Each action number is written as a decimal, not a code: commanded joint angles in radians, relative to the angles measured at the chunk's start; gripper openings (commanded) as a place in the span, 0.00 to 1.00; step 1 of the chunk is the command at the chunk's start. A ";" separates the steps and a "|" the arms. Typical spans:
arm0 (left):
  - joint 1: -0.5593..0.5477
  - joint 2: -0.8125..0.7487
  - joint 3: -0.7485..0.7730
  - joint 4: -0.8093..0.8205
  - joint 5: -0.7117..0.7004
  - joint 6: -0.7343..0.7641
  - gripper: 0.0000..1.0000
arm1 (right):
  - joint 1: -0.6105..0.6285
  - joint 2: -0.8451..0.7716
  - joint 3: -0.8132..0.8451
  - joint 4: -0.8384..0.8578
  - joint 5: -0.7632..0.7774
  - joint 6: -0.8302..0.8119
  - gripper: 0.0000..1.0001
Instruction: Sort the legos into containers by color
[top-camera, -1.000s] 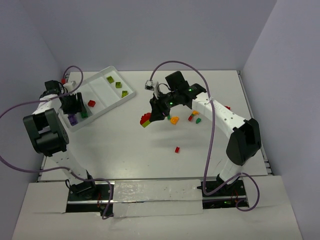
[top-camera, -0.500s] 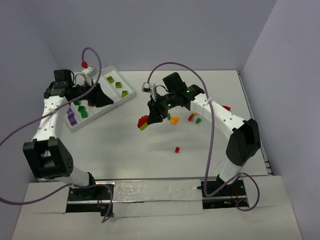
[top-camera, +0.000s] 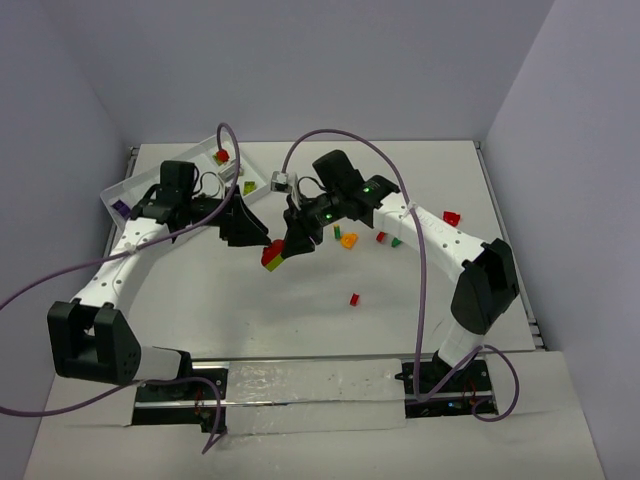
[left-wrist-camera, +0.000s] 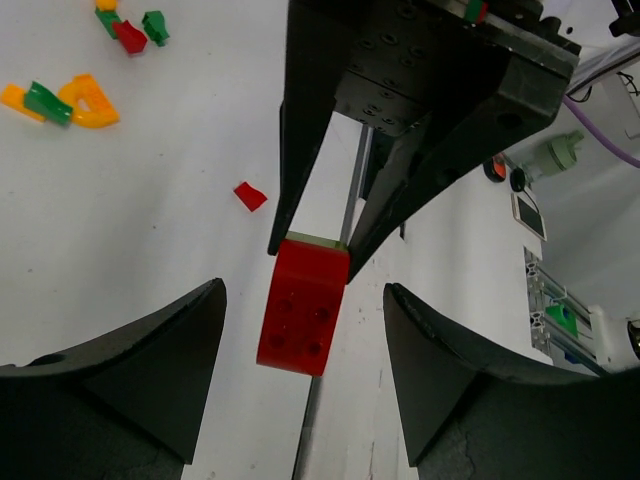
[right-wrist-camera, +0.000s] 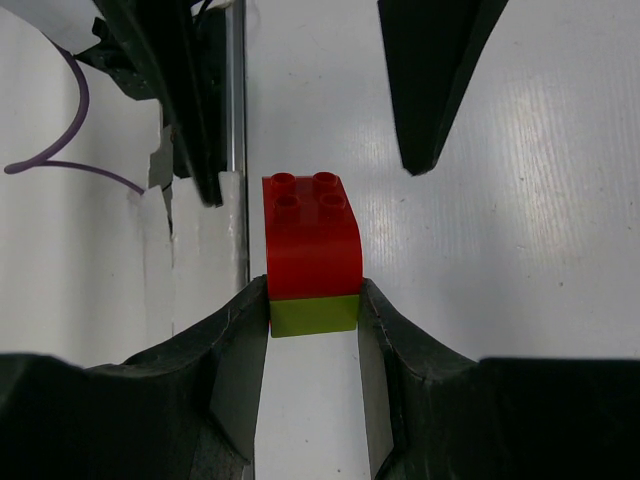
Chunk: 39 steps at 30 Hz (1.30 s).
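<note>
Looking down on a white counter (top-camera: 300, 330), with the white compartment tray (top-camera: 120, 185) at its far left and loose legos (top-camera: 349, 240) scattered right of centre. Finding the right gripper (right-wrist-camera: 312, 295) holding a stacked pair above the counter, jaws clamping the lime brick (right-wrist-camera: 313, 313), the red brick (right-wrist-camera: 311, 235) sticking out beyond the tips. Noting the left gripper (left-wrist-camera: 302, 290) with jaws spread wide, flanking the red brick, seemingly not touching. Judging both bricks light, rigid and slick; taking the red one by its flat sides.

Right end effector (right-wrist-camera: 312, 300) pinches lime brick (right-wrist-camera: 313, 315); red brick (right-wrist-camera: 310, 235) attached.
</note>
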 joint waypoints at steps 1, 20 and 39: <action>-0.022 -0.061 -0.028 0.082 0.051 -0.028 0.74 | 0.006 -0.044 0.036 0.052 -0.040 0.027 0.00; -0.047 -0.058 -0.067 0.062 0.004 0.019 0.60 | 0.002 -0.055 0.047 0.050 -0.057 0.040 0.00; -0.047 -0.054 -0.067 0.045 -0.005 0.052 0.17 | -0.024 -0.047 0.046 0.064 -0.083 0.076 0.00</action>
